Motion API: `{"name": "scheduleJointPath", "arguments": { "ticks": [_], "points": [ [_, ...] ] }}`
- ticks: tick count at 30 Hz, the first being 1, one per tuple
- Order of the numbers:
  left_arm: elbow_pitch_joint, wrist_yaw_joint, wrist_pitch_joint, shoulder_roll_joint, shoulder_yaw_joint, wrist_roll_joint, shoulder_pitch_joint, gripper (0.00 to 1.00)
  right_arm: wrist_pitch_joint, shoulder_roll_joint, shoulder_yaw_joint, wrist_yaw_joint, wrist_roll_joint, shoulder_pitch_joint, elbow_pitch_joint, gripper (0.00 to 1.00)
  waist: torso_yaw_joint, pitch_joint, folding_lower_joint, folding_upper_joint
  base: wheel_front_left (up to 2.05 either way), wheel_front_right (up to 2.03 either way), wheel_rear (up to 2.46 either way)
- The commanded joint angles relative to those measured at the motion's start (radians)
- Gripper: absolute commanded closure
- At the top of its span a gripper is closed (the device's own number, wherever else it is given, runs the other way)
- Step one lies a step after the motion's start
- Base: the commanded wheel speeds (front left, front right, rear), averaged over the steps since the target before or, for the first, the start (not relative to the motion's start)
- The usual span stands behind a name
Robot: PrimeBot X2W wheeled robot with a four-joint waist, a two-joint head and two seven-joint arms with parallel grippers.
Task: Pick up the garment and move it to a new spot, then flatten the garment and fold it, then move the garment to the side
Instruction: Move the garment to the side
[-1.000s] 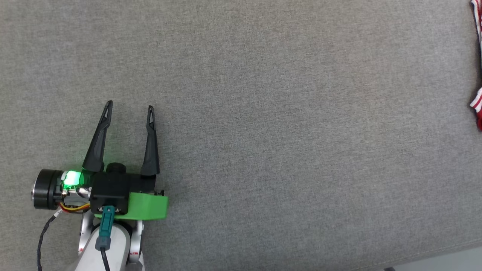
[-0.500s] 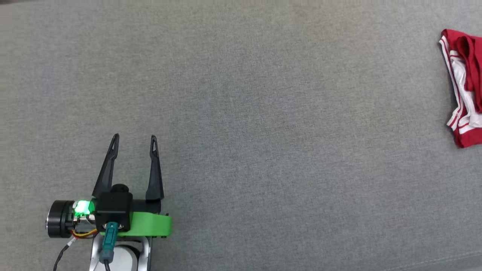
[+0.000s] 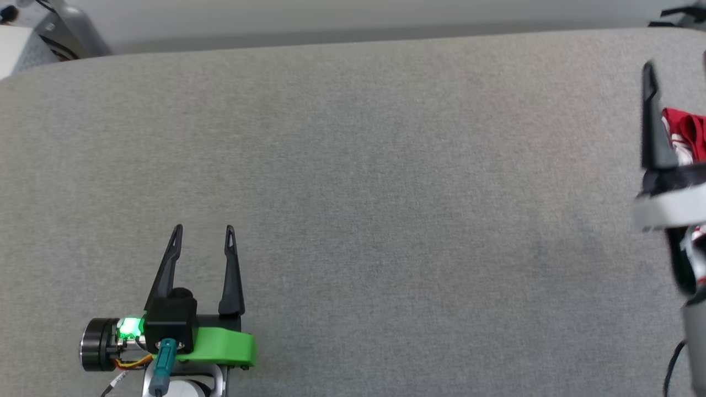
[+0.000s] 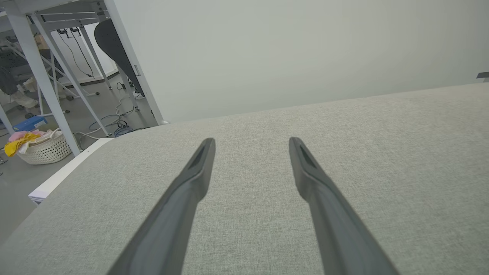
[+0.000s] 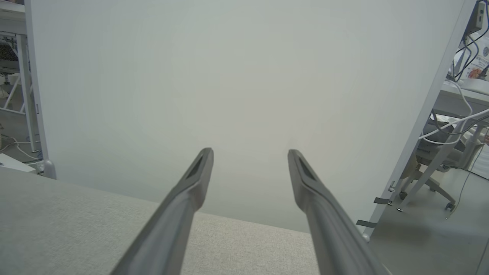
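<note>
Red-and-white jersey garment (image 3: 686, 132) lies folded at the grey fabric table's (image 3: 386, 193) far right, beside the right gripper (image 5: 249, 152); that and the left gripper (image 3: 204, 231) hover splayed, empty, free to grasp.

grey fabric surface (image 3: 386, 165), red-and-white garment (image 3: 689, 129) folded at right edge

Red-and-white garment (image 3: 689, 131) folded; lies on grey surface (image 3: 386, 165) at far right of head view (partly cut off).
</note>
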Motion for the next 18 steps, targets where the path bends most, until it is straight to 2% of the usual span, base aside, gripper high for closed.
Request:
{"name": "scheduleJointPath", "arguments": {
  "ticks": [1,7,18],
  "points": [
    [0.006,-0.007,-0.006,-0.008,0.006,-0.009,0.017,0.00,-0.002,0.024,-0.007,-0.001,-0.011,0.052,-0.023,0.00,0.045,-0.053,0.0000,0.0000,0.00,0.00,0.00],
    [0.021,-0.020,-0.006,-0.028,0.024,-0.010,0.044,0.00,-0.002,0.100,0.013,-0.001,-0.022,0.226,-0.057,0.00,0.058,-0.092,0.0000,0.0000,0.00,0.00,0.00],
    [0.033,-0.061,-0.006,-0.047,0.054,-0.011,0.093,0.00,-0.002,0.167,0.015,-0.001,-0.038,0.433,-0.123,0.00,0.079,-0.164,0.0000,0.0000,0.00,0.00,0.00]
  ]
}}
